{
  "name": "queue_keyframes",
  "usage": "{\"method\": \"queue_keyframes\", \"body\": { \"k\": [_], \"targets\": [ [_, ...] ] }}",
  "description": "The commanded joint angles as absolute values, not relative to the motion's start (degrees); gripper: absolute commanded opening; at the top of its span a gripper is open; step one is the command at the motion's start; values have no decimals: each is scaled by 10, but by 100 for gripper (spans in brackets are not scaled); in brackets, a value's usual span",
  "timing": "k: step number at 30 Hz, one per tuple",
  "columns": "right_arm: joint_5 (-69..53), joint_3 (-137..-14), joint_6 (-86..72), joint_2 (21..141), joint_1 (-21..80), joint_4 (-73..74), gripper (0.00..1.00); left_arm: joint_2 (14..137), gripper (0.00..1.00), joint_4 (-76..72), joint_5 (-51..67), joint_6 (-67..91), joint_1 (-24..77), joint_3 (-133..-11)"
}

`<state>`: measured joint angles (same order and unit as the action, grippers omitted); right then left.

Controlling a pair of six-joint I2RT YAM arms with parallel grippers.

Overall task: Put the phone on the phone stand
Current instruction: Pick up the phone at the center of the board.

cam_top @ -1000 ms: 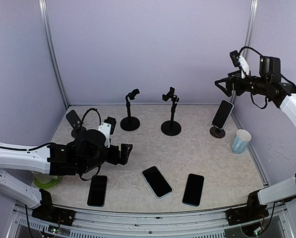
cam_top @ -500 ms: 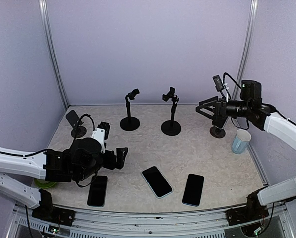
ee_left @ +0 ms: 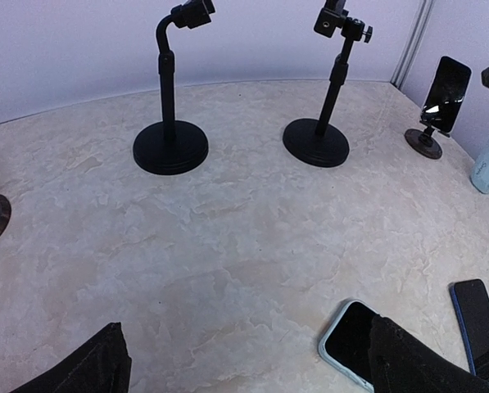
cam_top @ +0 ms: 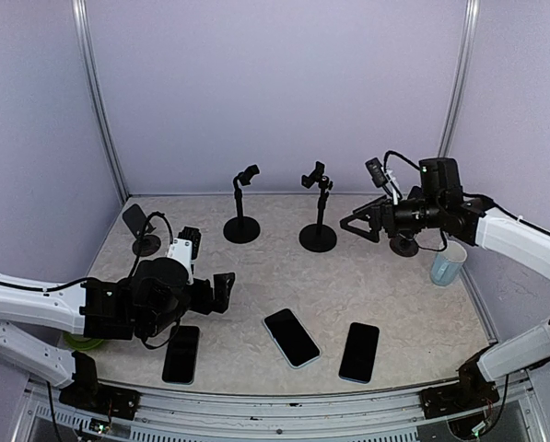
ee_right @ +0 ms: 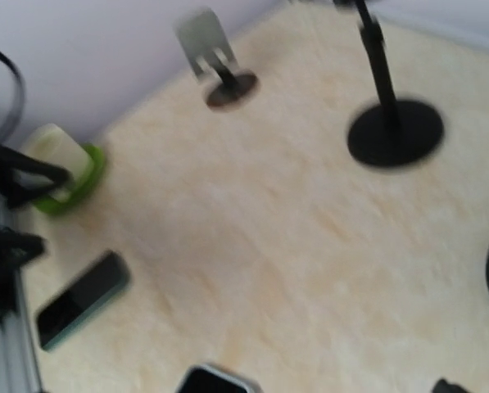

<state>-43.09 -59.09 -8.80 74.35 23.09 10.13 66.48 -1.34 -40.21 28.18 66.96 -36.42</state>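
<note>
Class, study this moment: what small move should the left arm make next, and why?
Probably keep the left claw nearly still while the right arm comes down toward the phones. The claw is open and empty, the middle phone lies flat close to its fingertip, and the pole stand behind holds nothing yet.

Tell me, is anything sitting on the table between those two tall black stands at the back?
Nothing. Between the left stand and the right stand there is only bare marbled tabletop, seen most clearly in the left wrist view.
</note>
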Motion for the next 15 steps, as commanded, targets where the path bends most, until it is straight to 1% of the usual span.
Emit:
{"method": "queue_keyframes", "body": {
  "k": [1,4,8,15],
  "targets": [
    [-313,-615,-82,774,279,165,100,656,99,-25,-416,290,672,-355],
    [-277,-634,-72,801,317,197,100,654,99,-24,-417,292,672,-353],
    [-190,-657,-56,836,369,238,100,652,99,-23,-418,292,672,-351],
    [-80,-708,-66,907,442,323,100,643,99,-18,-422,295,672,-347]
  ]
}}
